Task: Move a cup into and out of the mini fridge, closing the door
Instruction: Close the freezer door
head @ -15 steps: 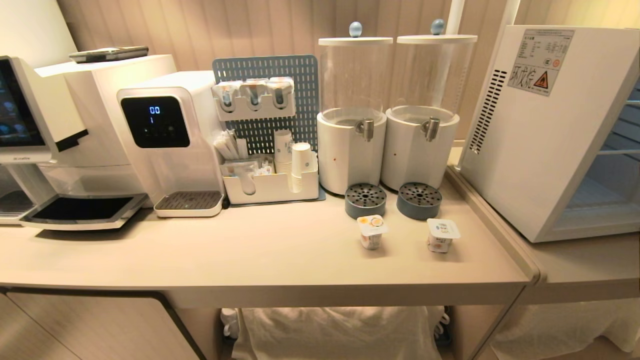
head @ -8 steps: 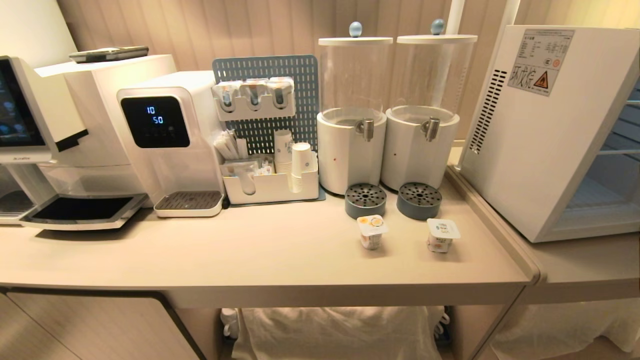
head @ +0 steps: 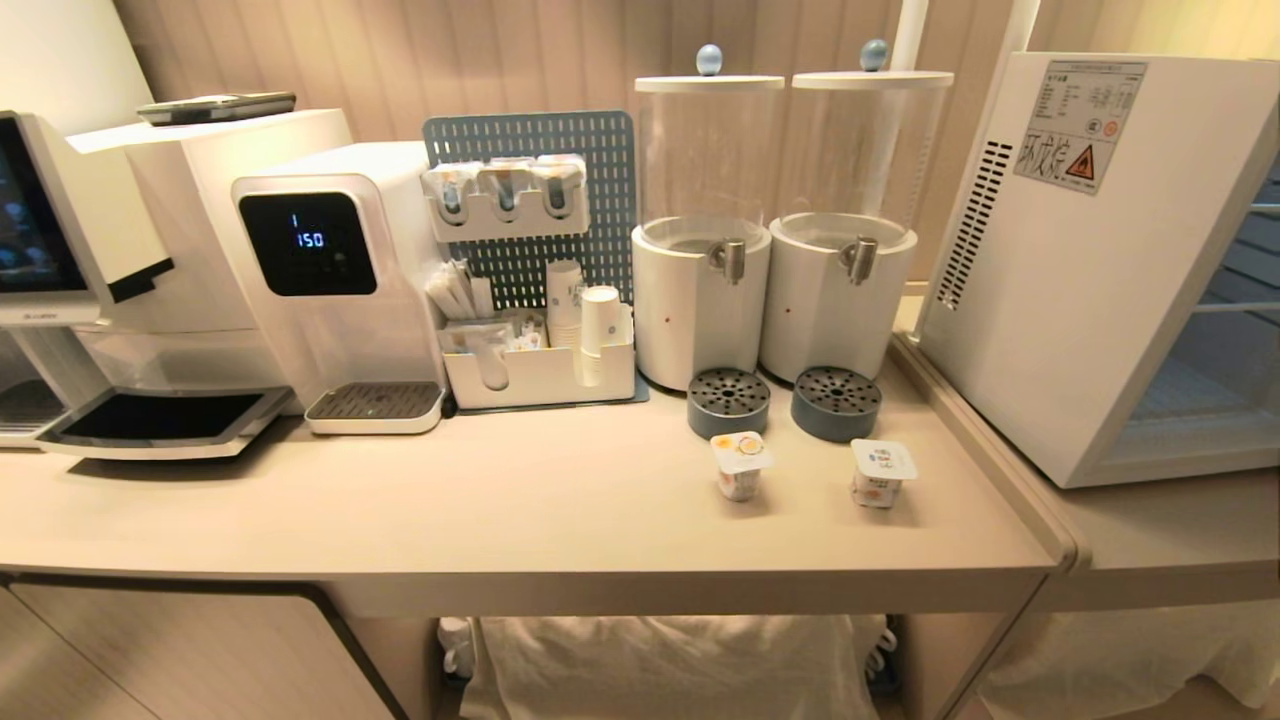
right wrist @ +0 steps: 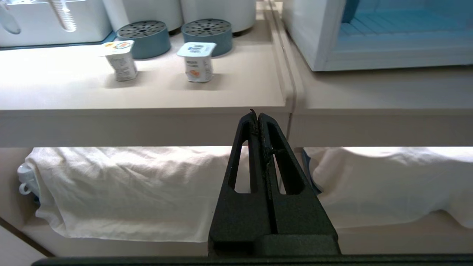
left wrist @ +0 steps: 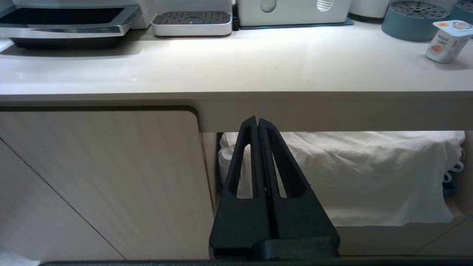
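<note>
On the worktop nothing has moved: your two cups stand beside the open mini fridge; left end effector and right end effector stay pinched shut, empty, below its edge, task unstarted.

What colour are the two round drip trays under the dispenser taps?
Grey-blue with perforated dark tops; the drip trays show best in the right wrist view.

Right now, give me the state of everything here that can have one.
mini fridge: open front, wire shelves showing, nothing visible inside
left cup: foil lid sealed, upright on counter
right cup: sealed, upright on counter
water dispenser: display lit
left claw: shut, empty, below counter edge
right claw: shut, empty, below counter edge
</note>
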You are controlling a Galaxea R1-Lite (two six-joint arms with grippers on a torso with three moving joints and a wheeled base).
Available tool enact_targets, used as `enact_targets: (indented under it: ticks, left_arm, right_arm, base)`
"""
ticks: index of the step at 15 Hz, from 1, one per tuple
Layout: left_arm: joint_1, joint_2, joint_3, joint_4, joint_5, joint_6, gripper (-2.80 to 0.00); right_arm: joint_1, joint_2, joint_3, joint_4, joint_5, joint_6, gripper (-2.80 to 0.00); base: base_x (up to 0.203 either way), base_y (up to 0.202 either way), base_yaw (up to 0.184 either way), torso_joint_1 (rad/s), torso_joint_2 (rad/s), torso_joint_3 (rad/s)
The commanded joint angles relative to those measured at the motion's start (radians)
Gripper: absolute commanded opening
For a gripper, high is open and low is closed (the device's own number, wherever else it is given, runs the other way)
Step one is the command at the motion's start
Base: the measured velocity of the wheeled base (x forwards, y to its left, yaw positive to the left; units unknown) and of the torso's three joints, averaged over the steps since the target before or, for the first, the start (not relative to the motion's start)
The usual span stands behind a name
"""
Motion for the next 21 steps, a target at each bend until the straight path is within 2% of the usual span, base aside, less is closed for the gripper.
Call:
enact_targets:
  ticks: [1, 21]
  left_arm:
    - [0.003, 0.0, -0.001, 0.001, 0.0, 0.0, -2.8]
    - [0.001, -0.002, -0.001, 0.001, 0.0, 0.0, -2.8]
  right_arm:
    - [0.001, 0.001, 0.001, 0.001, 0.0, -0.001, -2.8]
    - [0.001, 0.001, -0.005, 0.013, 0.005, -0.002, -2.8]
  base:
    - [0.002, -0.142, 0.001, 0.003, 0.01, 0.002]
    - [0.0, -0.195, -0.001, 0.004, 0.0, 0.002]
